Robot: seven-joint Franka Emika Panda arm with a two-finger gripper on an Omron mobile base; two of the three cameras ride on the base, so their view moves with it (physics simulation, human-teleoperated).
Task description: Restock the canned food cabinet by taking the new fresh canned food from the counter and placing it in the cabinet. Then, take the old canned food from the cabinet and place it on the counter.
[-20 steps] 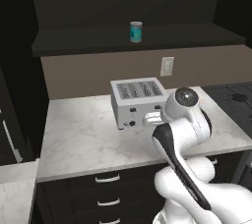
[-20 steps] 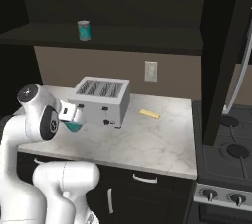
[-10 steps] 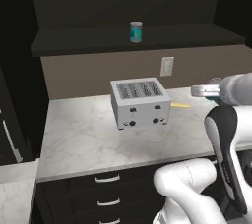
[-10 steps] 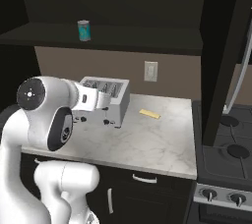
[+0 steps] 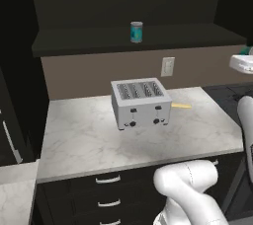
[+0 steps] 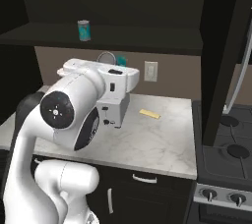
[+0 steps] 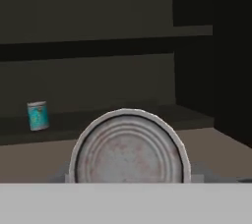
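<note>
Since a second ago the arm has swung up from the counter (image 5: 94, 140) toward the cabinet (image 5: 89, 41). Its gripper (image 7: 129, 181) clasps a fresh can (image 7: 129, 152); the fingers are hidden behind its silver end. On the dark shelf stands an old teal can (image 5: 136, 32), left of it. A toaster (image 5: 141, 102) sits on the marbled counter below.

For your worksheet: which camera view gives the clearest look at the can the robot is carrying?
The hand view: the carried can fills its lower middle, its ribbed metal end facing the camera. The right base view shows just its rim and teal side above the arm; the left base view a teal sliver at the edge.
</note>
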